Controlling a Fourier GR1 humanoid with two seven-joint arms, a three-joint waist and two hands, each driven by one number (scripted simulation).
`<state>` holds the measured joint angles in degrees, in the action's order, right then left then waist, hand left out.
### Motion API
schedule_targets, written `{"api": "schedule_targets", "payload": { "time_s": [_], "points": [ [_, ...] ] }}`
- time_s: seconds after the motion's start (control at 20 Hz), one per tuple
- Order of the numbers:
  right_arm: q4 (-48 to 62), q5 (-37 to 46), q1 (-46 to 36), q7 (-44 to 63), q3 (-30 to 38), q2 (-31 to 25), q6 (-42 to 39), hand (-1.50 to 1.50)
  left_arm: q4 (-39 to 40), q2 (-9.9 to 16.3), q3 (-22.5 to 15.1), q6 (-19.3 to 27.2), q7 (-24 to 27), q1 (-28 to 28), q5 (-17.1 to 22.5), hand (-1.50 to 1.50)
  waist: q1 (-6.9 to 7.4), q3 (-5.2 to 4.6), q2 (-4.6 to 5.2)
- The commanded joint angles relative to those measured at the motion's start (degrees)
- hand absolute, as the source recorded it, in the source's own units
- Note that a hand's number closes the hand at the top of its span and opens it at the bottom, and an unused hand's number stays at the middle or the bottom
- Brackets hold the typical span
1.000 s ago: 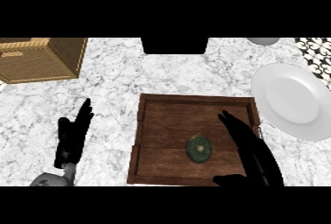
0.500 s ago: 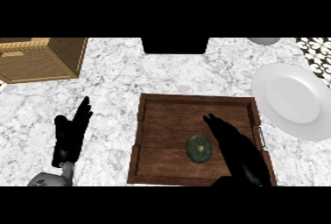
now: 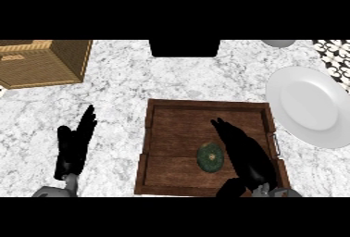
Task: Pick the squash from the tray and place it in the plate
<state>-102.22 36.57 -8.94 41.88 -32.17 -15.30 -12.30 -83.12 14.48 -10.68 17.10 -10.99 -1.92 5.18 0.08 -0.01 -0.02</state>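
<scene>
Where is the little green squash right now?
In the head view the squash lies in the wooden tray, toward its near edge, just left of the open right robot hand. The white plate sits further right.

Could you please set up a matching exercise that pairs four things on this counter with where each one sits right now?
Things:
1. squash
2. white plate
3. wicker basket
4. left hand

Places:
A. far left corner of the counter
B. on the marble to the right of the wooden tray
C. inside the tray, just left of the right hand
D. over the marble to the left of the tray, fingers straight

Pairs: 1-C, 2-B, 3-A, 4-D
</scene>
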Motion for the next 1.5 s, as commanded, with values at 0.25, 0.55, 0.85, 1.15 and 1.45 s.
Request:
{"api": "schedule_targets", "payload": {
  "time_s": [0.25,0.55,0.85,1.15,1.45],
  "points": [
    [7.63,6.07,0.74,-3.50,1.12,7.62,0.28,-1.50,1.03,-2.67,2.51,-2.01,-2.68,-2.56,-3.41,0.00,-0.05,0.01,0.01],
    [12.80,8.64,-0.50,-8.47,4.45,9.68,-0.48,-1.50,2.45,-3.80,5.07,-4.54,-1.07,-2.64,-4.82,0.00,-0.04,0.01,0.02],
    [14.59,12.84,1.54,-11.16,2.03,10.00,0.53,1.50,-0.33,-3.66,5.82,-5.33,-2.32,-1.48,-6.09,0.00,-0.03,0.01,0.01],
    [16.97,15.97,0.14,-16.78,4.34,8.26,2.69,1.50,-4.56,-5.29,5.59,-5.21,-2.17,2.66,-6.40,0.00,0.11,0.02,0.00],
    [9.18,22.24,0.37,-11.19,5.09,8.48,5.74,1.50,2.58,-6.24,7.16,-5.54,0.00,-1.40,-6.92,0.00,-0.34,-0.02,0.01]
  ]
}}
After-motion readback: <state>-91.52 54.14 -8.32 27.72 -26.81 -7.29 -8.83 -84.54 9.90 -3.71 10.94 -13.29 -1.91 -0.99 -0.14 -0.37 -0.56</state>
